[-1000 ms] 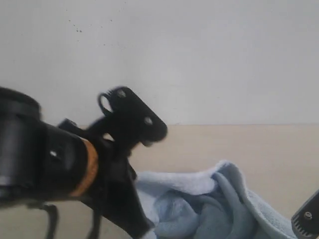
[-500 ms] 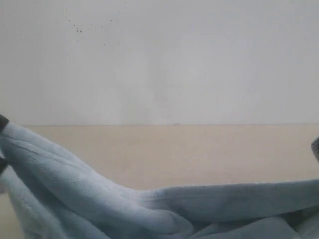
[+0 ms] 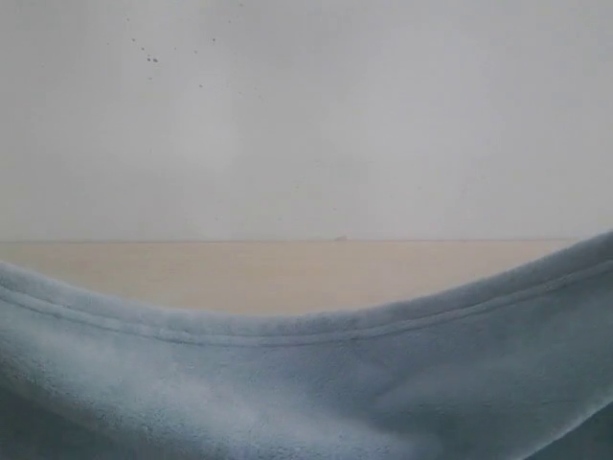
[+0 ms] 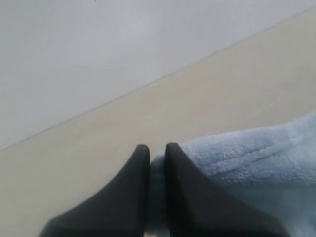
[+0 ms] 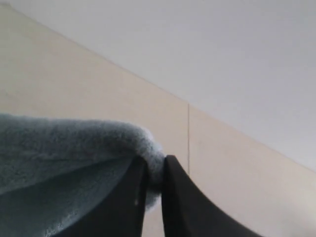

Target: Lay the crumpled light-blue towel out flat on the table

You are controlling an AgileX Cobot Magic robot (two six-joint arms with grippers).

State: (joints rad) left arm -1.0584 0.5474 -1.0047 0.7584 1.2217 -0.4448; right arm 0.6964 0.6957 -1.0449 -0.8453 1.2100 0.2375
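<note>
The light-blue towel (image 3: 316, 383) hangs stretched across the whole lower part of the exterior view, its stitched hem sagging in the middle and rising toward both sides. Behind it lies the beige table (image 3: 287, 273). Neither gripper shows in the exterior view. In the left wrist view my left gripper (image 4: 157, 150) is shut on a corner of the towel (image 4: 247, 153), with cloth pinched between the black fingers (image 4: 185, 187). In the right wrist view my right gripper (image 5: 154, 165) is shut on another corner of the towel (image 5: 64, 143), fluff bulging out between the fingertips.
A white wall (image 3: 306, 115) rises behind the table's far edge. A thin seam (image 5: 188, 133) runs across the table surface in the right wrist view. Bare table shows beyond both grippers.
The left arm, which filled the left of the exterior view, has gone out of frame. The towel went from a crumpled heap to a sheet pulled taut and lifted across the view.
</note>
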